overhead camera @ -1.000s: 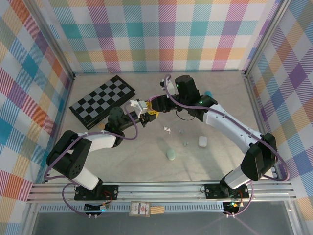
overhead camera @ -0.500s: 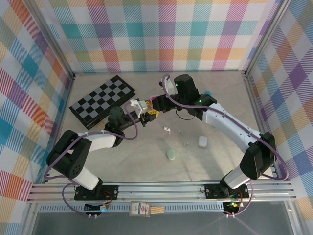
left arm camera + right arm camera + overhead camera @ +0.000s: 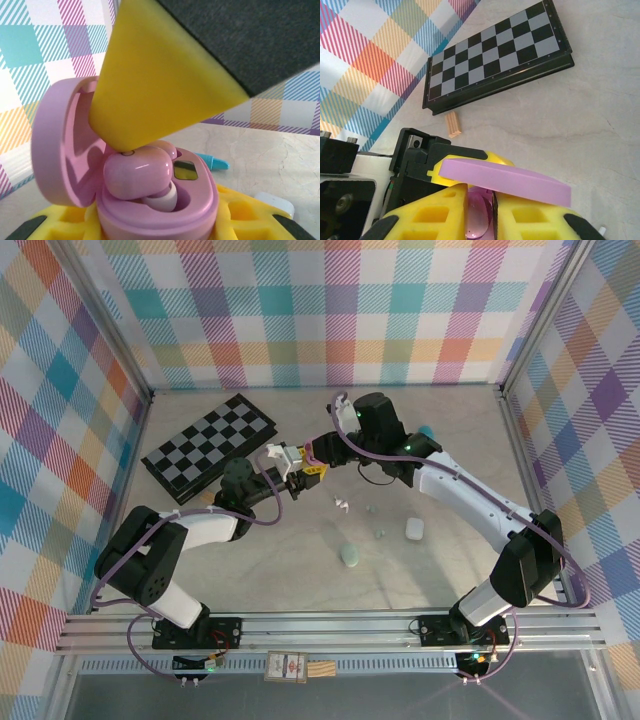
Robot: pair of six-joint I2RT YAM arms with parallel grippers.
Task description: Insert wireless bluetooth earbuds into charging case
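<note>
An open pink charging case [image 3: 200,200] sits upright in my left gripper [image 3: 155,227], whose yellow fingers [image 3: 250,212] are shut on its base. A pink earbud [image 3: 137,172] rests tilted in the case's well, with its white tip low. My right gripper [image 3: 480,197] is part open at that pink earbud [image 3: 479,222], just under the case's raised lid [image 3: 505,179]. One yellow right finger [image 3: 150,85] presses on the bud from above. In the top view both grippers meet at the case [image 3: 308,451] in mid-table. A white earbud [image 3: 341,505] lies loose on the table.
A folded chessboard [image 3: 210,445] lies at the back left, with a small wooden block [image 3: 452,124] by it. A white case [image 3: 414,529], a pale green case [image 3: 350,555] and tiny buds [image 3: 378,533] lie in front of the right arm. A blue object [image 3: 214,161] lies beyond.
My right gripper has edged slightly left, closer onto the case. The left arm has stayed in place.
</note>
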